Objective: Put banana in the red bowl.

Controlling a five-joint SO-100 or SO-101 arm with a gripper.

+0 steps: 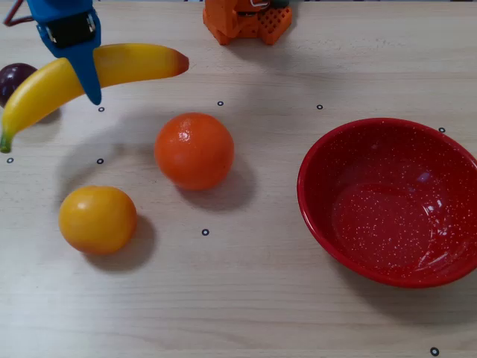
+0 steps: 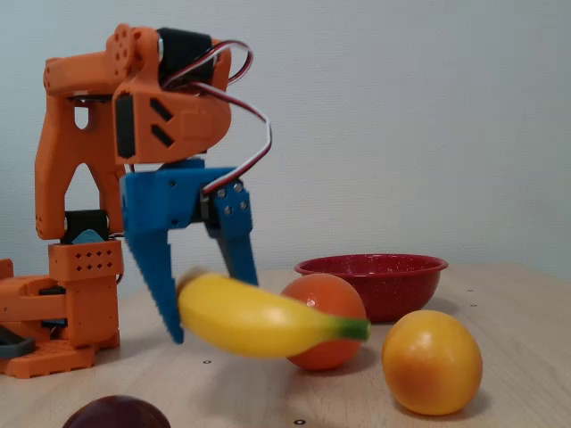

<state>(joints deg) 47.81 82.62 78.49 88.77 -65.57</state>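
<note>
The yellow banana (image 1: pixel 134 63) (image 2: pixel 259 319) hangs in the air above the table's left side, tilted, with its green stem end lowest. My blue gripper (image 1: pixel 84 71) (image 2: pixel 214 308) is shut on the banana near its middle, one finger on each side. In the overhead view the red bowl (image 1: pixel 304 190) sits at the right, speckled white, with nothing in it. The fixed view shows that bowl (image 2: pixel 393 294) behind the fruit, far from the gripper.
An orange (image 1: pixel 194 149) (image 2: pixel 312 287) lies between banana and bowl. A yellow-orange round fruit (image 1: pixel 98 219) (image 2: pixel 432 361) sits nearer the front. A dark plum (image 1: pixel 16 77) (image 2: pixel 116 415) rests at the far left. The orange arm base (image 1: pixel 246 19) (image 2: pixel 53 303) stands at the back.
</note>
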